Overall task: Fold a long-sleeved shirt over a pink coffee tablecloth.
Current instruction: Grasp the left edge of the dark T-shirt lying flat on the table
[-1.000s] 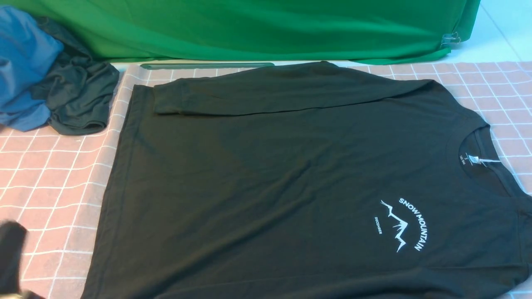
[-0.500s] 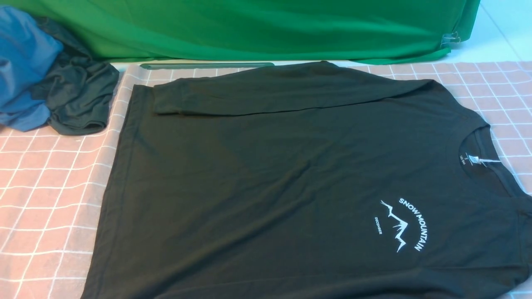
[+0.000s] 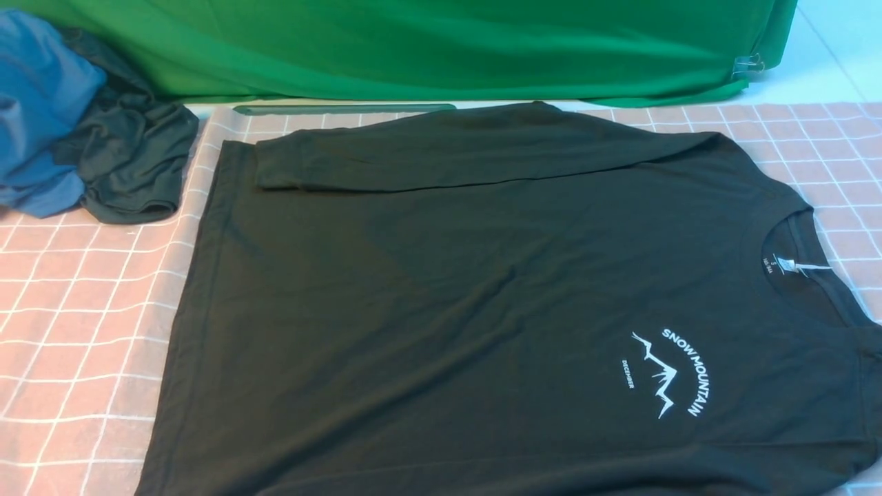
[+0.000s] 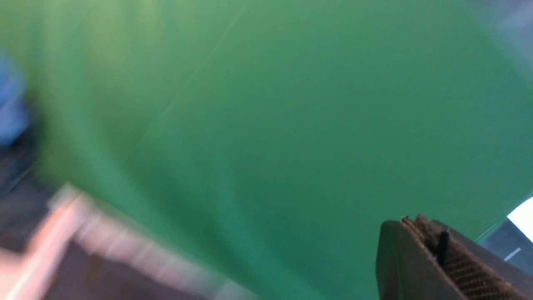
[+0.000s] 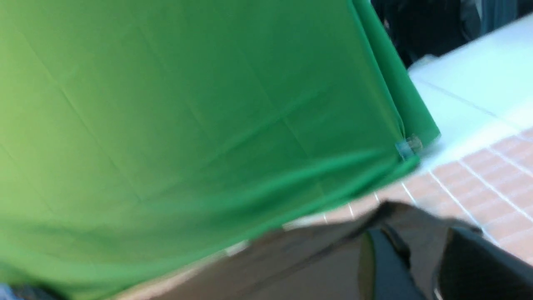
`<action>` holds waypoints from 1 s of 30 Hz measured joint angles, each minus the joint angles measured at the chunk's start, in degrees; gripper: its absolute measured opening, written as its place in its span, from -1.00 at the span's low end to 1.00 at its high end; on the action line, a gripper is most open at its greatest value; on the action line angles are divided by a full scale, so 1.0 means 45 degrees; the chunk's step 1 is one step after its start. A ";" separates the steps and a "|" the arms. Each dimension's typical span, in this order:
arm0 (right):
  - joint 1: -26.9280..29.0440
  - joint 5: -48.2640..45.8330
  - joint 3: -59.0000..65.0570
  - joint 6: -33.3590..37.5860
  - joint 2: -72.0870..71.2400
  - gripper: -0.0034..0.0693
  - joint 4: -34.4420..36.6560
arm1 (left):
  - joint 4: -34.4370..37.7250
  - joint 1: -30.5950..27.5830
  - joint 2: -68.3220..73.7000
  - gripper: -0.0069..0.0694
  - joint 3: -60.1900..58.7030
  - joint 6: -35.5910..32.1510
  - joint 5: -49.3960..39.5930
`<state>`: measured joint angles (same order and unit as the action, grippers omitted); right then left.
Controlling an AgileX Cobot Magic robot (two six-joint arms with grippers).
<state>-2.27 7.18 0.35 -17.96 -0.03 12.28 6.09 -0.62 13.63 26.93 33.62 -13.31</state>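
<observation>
Well, nearest me, neither arm shows in the front view. On the wrist views the left gripper (image 4: 410, 223) has its jaws pressed together on nothing, and the right gripper (image 5: 416, 243) stands partly apart, empty as far as the blur lets me judge. The long-sleeved shirt (image 3: 441, 310) lies flat and face up on the pink coffee tablecloth (image 3: 76, 324), with its white print (image 3: 672, 372) as my marker. Nearer than the print the shirt runs out of frame, so I cannot tell how that sleeve lies. Beyond the print, the far sleeve (image 3: 448, 155) is laid across the body. I judge this early: one sleeve in, body folds all left. Farthest beyond the print hangs the green backdrop (image 3: 441, 48).
</observation>
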 joint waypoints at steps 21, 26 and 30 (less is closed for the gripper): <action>-0.0846 -1.0723 -0.9197 0.5821 0.8511 -0.80 0.0441 | 0.0976 0.2443 1.0751 -0.79 0.2087 -0.4316 -1.0638; -0.0846 -1.0362 -0.8715 0.6336 0.8558 -0.80 0.1140 | -0.0602 0.5328 1.0894 -0.79 0.1347 -0.1859 -1.0133; -0.0846 -1.0205 -0.8367 0.6395 0.8558 -0.80 0.1261 | -0.1602 0.5944 1.1036 -0.79 0.1063 -0.1129 -0.9201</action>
<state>-6.08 -38.74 -37.30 10.82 38.48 17.96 -1.11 26.13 63.30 31.71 28.54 -54.72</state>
